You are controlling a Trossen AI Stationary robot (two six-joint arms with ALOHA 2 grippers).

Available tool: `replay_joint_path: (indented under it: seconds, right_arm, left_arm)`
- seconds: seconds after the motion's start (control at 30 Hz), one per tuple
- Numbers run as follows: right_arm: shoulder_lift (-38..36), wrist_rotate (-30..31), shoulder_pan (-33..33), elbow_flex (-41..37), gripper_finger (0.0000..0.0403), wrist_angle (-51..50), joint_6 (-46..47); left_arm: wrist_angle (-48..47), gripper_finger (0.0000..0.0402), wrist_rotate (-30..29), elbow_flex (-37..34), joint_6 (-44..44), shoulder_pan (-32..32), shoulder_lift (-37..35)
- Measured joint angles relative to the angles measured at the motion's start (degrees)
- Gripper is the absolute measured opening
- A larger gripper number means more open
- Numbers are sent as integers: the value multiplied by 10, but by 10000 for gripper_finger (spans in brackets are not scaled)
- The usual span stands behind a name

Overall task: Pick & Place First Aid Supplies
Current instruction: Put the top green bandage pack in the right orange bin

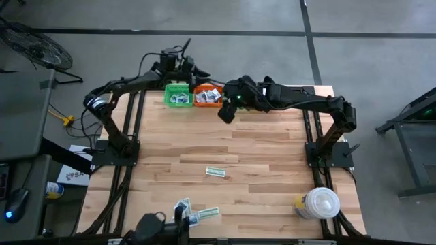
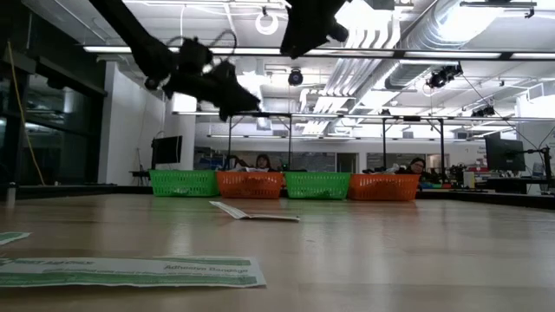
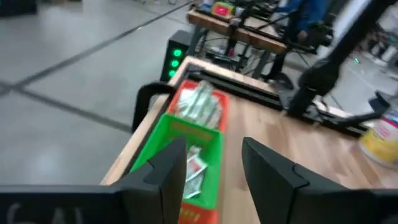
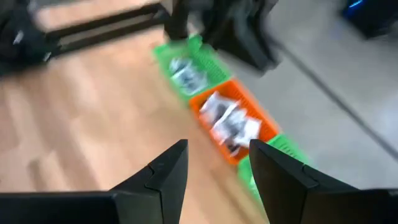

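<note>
A green basket [image 1: 178, 95] and an orange basket [image 1: 208, 95] stand at the table's far edge, and both hold small white and grey packets. Loose packets lie on the table: a pale-green strip [image 1: 216, 171] in the middle, and a white one [image 1: 182, 206] and a strip [image 1: 208, 213] near the front edge. My left gripper [image 3: 214, 168] is open and empty, above the orange basket. My right gripper [image 4: 217, 162] is open and empty, above the table just in front of the orange basket [image 4: 233, 124].
A big white round lidded container [image 1: 320, 203] stands at the table's near right corner. The low view shows a row of green and orange baskets [image 2: 250, 184] along the far edge. Bare wood [image 1: 259, 156] lies between the baskets and the loose packets. People sit in the room behind.
</note>
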Motion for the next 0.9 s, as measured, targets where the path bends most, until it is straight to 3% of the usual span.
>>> replay_joint_path:
  seconds: [0.3,0.63,0.9]
  right_arm:
    - [11,-49,21,0,165,-52,-27]
    - [58,-168,66,0,165,-65,-46]
    - [116,-194,127,-1,165,-60,-51]
  left_arm:
    - [-191,118,-30,0,133,-31,-151]
    - [-431,84,-176,0,237,-148,-333]
    - [-507,80,-336,0,219,-296,-445]
